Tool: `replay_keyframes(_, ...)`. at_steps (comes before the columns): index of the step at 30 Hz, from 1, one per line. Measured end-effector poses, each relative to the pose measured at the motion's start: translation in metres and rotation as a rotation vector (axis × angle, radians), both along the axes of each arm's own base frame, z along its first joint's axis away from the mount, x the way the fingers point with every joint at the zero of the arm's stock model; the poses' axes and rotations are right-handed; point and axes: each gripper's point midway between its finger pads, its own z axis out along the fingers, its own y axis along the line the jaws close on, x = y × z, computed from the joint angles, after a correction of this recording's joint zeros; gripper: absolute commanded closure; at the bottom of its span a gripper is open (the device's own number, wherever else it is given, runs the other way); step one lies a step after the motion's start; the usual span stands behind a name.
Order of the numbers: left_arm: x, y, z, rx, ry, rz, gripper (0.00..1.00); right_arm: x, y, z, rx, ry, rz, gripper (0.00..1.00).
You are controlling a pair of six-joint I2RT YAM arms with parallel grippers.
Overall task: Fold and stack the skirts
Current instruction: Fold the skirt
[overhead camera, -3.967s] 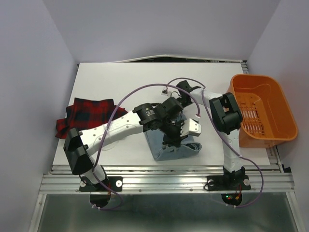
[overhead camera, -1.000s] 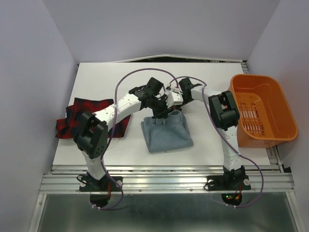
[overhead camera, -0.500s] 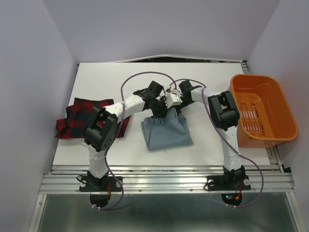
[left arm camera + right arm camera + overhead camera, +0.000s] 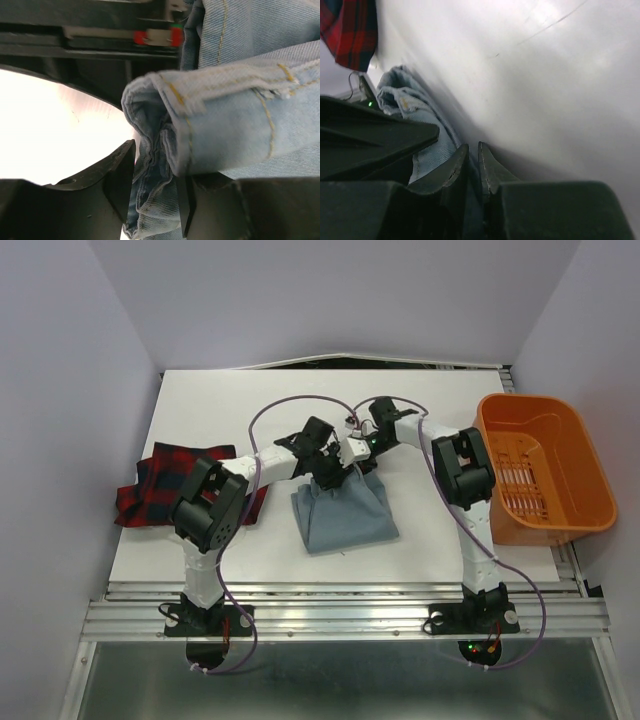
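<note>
The light blue denim skirt (image 4: pixel 343 512) lies folded at the middle of the table, and both grippers are down at its far edge. My left gripper (image 4: pixel 330 468) has its jaws parted, with a bunched denim hem (image 4: pixel 150 165) lying loosely between the fingers (image 4: pixel 120 185). My right gripper (image 4: pixel 354 454) sits just right of it at the same edge. Its jaws (image 4: pixel 473 150) stand a narrow slit apart, and the denim (image 4: pixel 415 107) runs in beside them. The red-and-black plaid skirt (image 4: pixel 170 480) lies crumpled at the table's left edge and shows at the corner (image 4: pixel 347 30) of the right wrist view.
An orange plastic tub (image 4: pixel 545 465) stands at the right edge of the white table (image 4: pixel 240 400). Purple cables loop above both arms. The two wrists almost touch over the denim's far edge.
Both grippers' jaws have parted from shut, the left more widely. The denim's far edge is now bunched up at the grippers, and the left arm has reached down toward the far side of the table.
</note>
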Motion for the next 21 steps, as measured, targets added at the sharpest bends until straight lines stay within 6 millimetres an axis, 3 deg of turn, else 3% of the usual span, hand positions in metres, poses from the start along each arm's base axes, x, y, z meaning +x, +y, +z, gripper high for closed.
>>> replay_keyframes(4, 0.000, 0.000, -0.001, -0.001, 0.002, -0.002, 0.53, 0.027, -0.011, 0.003, -0.075, -0.040, -0.090, 0.66)
replay_keyframes(6, 0.000, -0.001, -0.004, 0.002, 0.008, -0.005, 0.52, 0.047, -0.023, 0.007, -0.115, -0.075, -0.155, 0.65)
replay_keyframes(9, 0.003, -0.005, -0.007, 0.008, 0.026, -0.011, 0.41, 0.074, -0.053, 0.013, -0.163, -0.116, -0.256, 0.62)
replay_keyframes(12, 0.006, -0.006, -0.008, 0.011, 0.043, -0.017, 0.17, 0.093, -0.092, 0.025, -0.186, -0.147, -0.354, 0.62)
replay_keyframes(14, 0.009, -0.007, -0.009, 0.009, 0.057, -0.021, 0.16, 0.093, -0.118, 0.040, -0.191, -0.160, -0.407, 0.63)
replay_keyframes(16, 0.010, -0.008, -0.010, 0.002, 0.086, -0.025, 0.16, 0.084, -0.133, 0.068, -0.180, -0.205, -0.436, 0.64)
replay_keyframes(21, 0.008, -0.003, -0.006, -0.001, 0.138, -0.017, 0.12, 0.041, -0.121, 0.146, -0.080, -0.373, -0.389, 0.65)
